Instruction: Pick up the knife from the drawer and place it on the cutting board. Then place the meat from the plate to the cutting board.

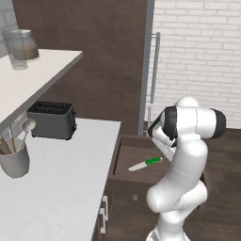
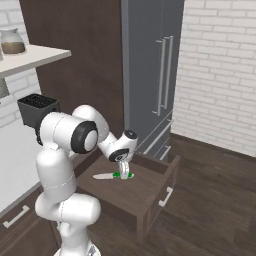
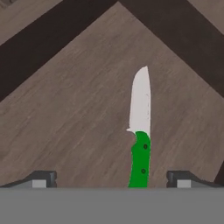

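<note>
Dark wood runs everywhere: floor, cabinets and the pulled-out drawer (image 2: 150, 192) beside the counter (image 1: 61, 188). On the drawer floor the knife (image 3: 141, 140) lies flat, green handle between the fingertips (image 3: 43, 178) of the gripper (image 2: 123, 173), which hangs spread wide just above it, holding nothing. Closing too high, I'd guess, would pinch air or skid the thin handle sideways. How near the tips stand to the wood is hard to judge.

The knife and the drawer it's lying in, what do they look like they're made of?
The knife: its blade looks like matte silver-grey metal, plain and unreflective; the bright green handle looks like plastic, with two dark rivet-like dots. The drawer: apparently dark brown wood, with visible grain streaks across its floor and a small pale, possibly metal pull on its front.
</note>
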Controlling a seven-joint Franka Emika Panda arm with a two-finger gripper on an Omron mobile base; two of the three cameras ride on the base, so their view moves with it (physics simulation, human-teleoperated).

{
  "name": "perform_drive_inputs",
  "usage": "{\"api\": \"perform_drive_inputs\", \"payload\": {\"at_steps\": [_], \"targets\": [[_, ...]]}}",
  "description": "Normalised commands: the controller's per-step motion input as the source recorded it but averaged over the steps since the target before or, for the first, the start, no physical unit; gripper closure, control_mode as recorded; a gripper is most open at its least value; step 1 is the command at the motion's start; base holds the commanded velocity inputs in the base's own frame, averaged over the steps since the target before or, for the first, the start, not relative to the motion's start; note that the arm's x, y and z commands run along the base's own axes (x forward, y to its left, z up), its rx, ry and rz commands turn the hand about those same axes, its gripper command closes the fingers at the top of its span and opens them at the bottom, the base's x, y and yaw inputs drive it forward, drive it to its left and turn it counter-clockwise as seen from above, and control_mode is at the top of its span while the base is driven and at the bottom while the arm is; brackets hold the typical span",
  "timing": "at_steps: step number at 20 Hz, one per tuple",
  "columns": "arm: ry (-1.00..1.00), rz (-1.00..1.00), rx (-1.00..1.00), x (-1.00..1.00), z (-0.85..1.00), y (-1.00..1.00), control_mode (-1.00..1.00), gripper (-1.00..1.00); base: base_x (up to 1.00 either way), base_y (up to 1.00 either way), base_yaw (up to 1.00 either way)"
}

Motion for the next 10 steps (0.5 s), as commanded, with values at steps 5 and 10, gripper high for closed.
{"api": "perform_drive_inputs", "payload": {"at_steps": [5,10], "targets": [[0.0,0.0,0.0,0.06,-0.21,0.12,-1.0,-1.0,0.0,0.0,0.0],[0.0,0.0,0.0,0.14,-0.14,0.06,-1.0,-1.0,0.0,0.0,0.0]]}}
